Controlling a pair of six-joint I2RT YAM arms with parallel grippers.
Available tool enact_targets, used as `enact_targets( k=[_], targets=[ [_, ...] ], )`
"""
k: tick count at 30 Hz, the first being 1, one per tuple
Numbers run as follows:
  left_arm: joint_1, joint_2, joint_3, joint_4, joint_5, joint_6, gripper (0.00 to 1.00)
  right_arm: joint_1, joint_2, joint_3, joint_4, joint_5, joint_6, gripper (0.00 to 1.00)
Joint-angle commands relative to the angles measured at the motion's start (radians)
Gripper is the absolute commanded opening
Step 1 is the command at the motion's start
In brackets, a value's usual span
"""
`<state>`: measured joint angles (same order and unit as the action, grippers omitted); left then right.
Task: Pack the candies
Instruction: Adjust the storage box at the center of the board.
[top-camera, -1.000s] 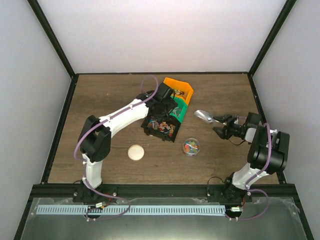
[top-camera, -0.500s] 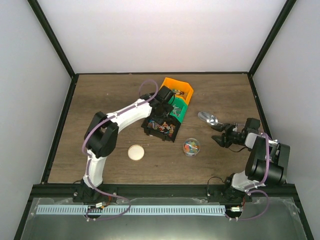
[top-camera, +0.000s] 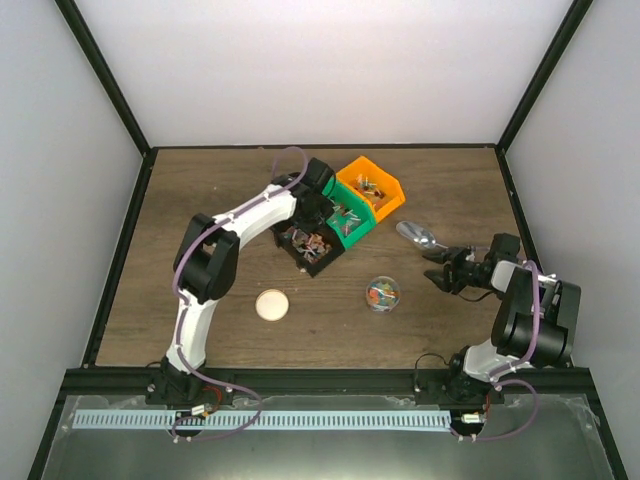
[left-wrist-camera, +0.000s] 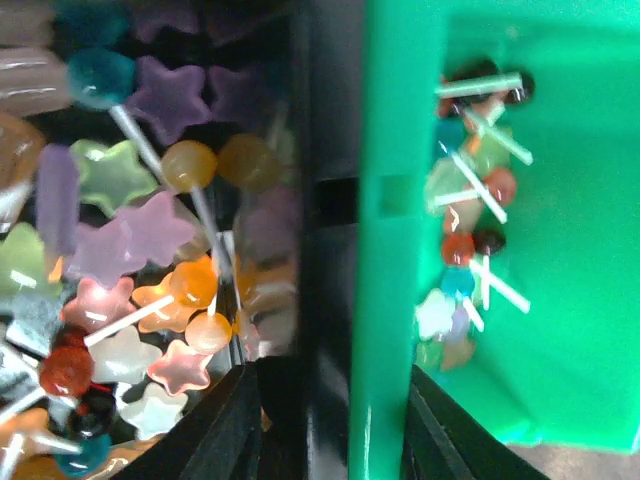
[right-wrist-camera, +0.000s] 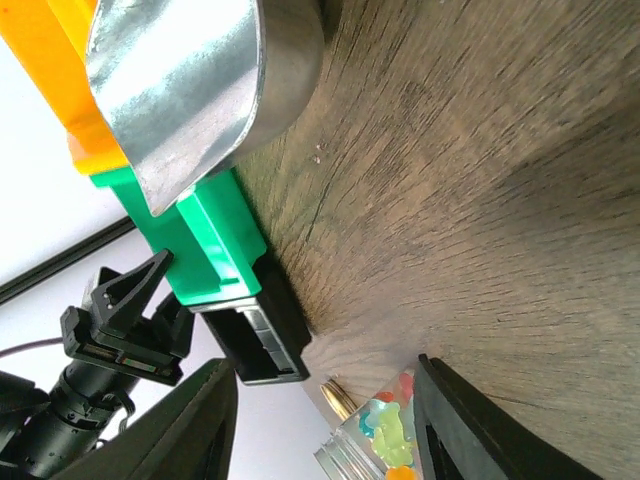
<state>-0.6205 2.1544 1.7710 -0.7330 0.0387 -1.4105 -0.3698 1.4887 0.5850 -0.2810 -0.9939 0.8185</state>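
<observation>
Three open-fronted plastic bins sit in a diagonal row on the dark, grained wooden table (top-camera: 200, 200): an orange bin (top-camera: 385, 180) farthest back, a green bin (top-camera: 362, 228) in the middle and a black bin (top-camera: 318, 262) nearest. All three are hard, glossy and boxy with straight walls.

The candies (left-wrist-camera: 150, 270) are small, translucent and shiny. Some are star-shaped in pink, purple, pale green and white, and others are round balls in orange, red and teal on thin white sticks. They lie heaped in the black bin, thinner in a corner of the green bin, and a few show in the orange bin. More fill a clear round container (top-camera: 382, 294) standing alone on the table, near the front of the bins. A flat round beige lid (top-camera: 271, 304) lies to its left, well apart.

The left pincer (left-wrist-camera: 330, 410) reaches down over the bins. Its dark fingers (left-wrist-camera: 235, 430) straddle the touching walls of the black and green bins and press them from both sides, gripping them at a narrow opening. Candies lie on either side of it, just beside the fingers.

The right pincer (top-camera: 438, 268) rests low over the table with its jaws spread and nothing between them. A silver metal scoop (top-camera: 413, 233), smooth and curved, lies just ahead of it. The candy container is near its fingertips, to the left.
</observation>
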Motion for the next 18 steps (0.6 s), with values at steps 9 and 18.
enact_targets(
  k=[9,18],
  targets=[
    [0.158,0.079,0.179,-0.096,0.109,0.564,0.28,0.004,-0.051,0.084,-0.087,-0.007,-0.057,0.48],
    [0.190,0.153,0.384,-0.247,0.087,0.798,0.60,0.064,-0.139,0.138,-0.170,0.030,-0.114,0.45]
  ],
)
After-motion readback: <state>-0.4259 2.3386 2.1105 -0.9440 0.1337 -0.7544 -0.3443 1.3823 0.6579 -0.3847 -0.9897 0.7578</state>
